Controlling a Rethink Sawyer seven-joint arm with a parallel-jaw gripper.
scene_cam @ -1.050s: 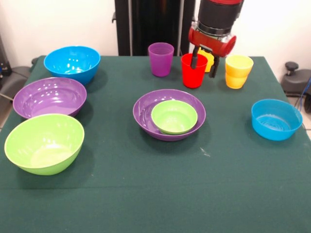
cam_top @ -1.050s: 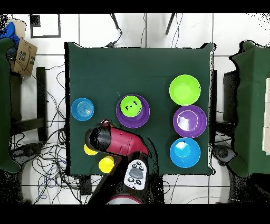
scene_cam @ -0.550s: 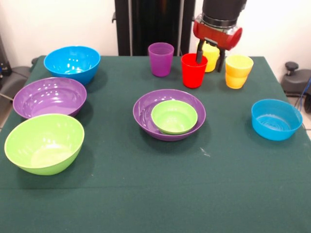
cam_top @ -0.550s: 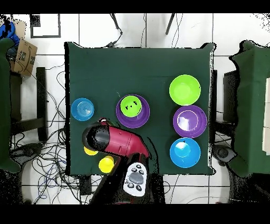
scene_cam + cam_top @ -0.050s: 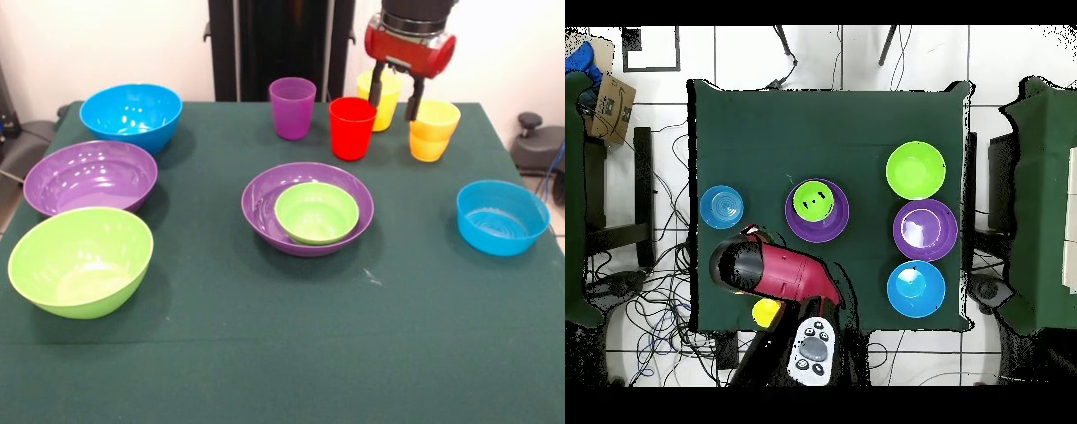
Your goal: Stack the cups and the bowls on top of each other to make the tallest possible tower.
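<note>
The gripper (image 5: pixel 397 95), fingers parted and empty, hangs at the frame's upper right between two yellow cups (image 5: pixel 433 129) (red cup (image 5: pixel 352 127) lies just left).

The tabletop (image 5: pixel 415 353) is dark green. My jaws hang open above it. Behind them stand two yellow cups (image 5: pixel 433 129). The red cup (image 5: pixel 352 128) stands just beside them, and the purple cup (image 5: pixel 292 108) a bit further along. Near the middle sits a big purple bowl (image 5: pixel 265 210). Far off stand a big blue bowl (image 5: pixel 131 116), a purple one (image 5: pixel 90 177) and a lime one (image 5: pixel 80 260). A small blue bowl (image 5: pixel 501 217) sits near my side.
</note>
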